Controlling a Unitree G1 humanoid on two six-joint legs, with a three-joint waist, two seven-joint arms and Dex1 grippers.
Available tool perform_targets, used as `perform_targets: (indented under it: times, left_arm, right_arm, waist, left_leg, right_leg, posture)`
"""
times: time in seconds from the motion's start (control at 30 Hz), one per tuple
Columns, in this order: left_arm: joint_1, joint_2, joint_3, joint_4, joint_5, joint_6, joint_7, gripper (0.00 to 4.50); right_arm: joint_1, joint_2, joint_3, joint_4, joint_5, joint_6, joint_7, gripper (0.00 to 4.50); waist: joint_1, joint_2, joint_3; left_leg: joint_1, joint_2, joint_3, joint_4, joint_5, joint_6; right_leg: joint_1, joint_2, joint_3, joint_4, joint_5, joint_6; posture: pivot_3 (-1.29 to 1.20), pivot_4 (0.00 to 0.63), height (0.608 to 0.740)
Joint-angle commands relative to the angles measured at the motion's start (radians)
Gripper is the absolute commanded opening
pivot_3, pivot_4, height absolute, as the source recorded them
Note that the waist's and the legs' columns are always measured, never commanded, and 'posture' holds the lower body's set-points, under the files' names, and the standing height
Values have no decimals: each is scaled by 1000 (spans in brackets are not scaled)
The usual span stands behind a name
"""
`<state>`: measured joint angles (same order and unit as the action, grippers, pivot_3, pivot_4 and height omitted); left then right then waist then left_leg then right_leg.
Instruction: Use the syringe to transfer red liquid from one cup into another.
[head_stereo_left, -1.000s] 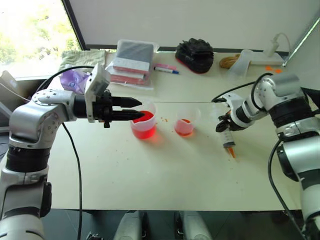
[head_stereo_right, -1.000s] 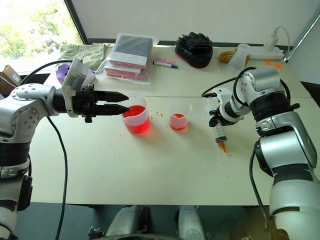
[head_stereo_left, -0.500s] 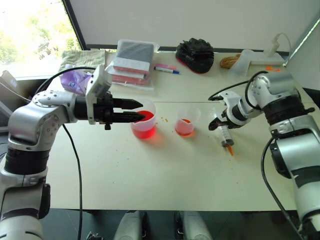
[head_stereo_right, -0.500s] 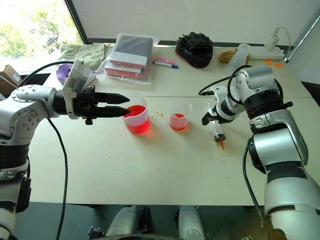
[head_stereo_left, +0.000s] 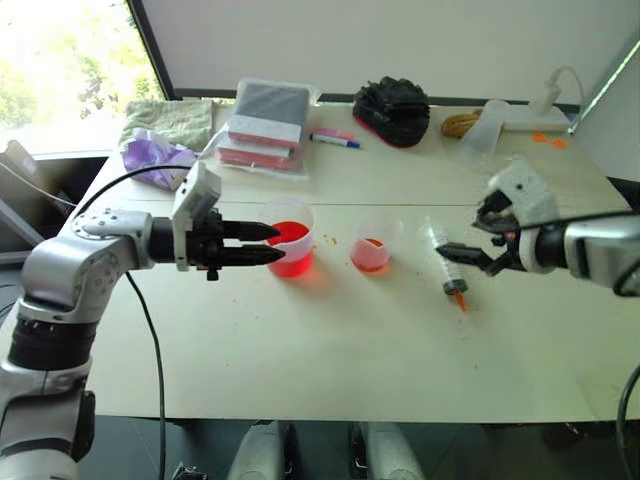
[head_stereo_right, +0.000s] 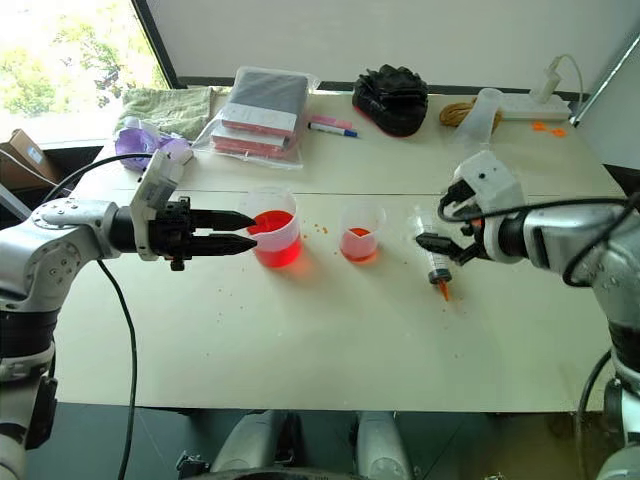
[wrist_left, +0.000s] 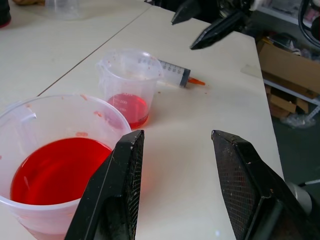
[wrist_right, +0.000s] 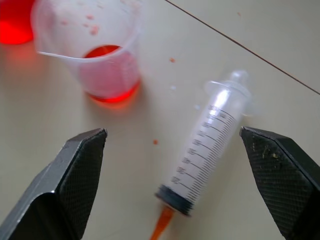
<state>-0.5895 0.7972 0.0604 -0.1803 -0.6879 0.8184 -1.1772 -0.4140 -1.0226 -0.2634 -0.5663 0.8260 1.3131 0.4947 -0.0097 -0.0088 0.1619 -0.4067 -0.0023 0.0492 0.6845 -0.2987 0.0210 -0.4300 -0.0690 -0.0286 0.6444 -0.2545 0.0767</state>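
Syringe (head_stereo_right: 434, 258) now lies loose on the bench (head_stereo_right: 330, 340), orange tip toward me, just beside the smaller cup (head_stereo_right: 361, 231). A second ago my right pincer (head_stereo_right: 447, 231) was clamped on it; since then I've spread the jaws wide and drawn back, empty. Left pincer (head_stereo_right: 240, 231) stays part open beside the beaker (head_stereo_right: 273, 227), gripping nothing. Red liquid (wrist_left: 59, 168) sits in both cups. I judge the transfer finished, tool put down.

Bright daylight from the overexposed window (head_stereo_left: 60, 70) at far left; soft shadows, right arm blurred.
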Motion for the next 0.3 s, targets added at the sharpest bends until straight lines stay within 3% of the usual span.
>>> perform_targets:
  times: [0.03,0.3]
  left_arm:
    - [-17,35,40,-16,-21,-8,-14,2235]
    - [-22,84,35,15,-1,-32,-42,2235]
  right_arm:
    - [139,-33,-130,-127,-53,-177,104,4445]
    - [357,-62,-303,-144,-8,-278,339,4445]
  waist:
    - [0,0,0]
    - [1,0,0]
  left_leg:
    - [0,0,0,0,0,0]
    - [2,0,0,0,0,0]
  right_leg:
    - [1,0,0,0,0,0]
    - [2,1,0,0,0,0]
  posture:
    - [0,150,740]
    - [0,150,740]
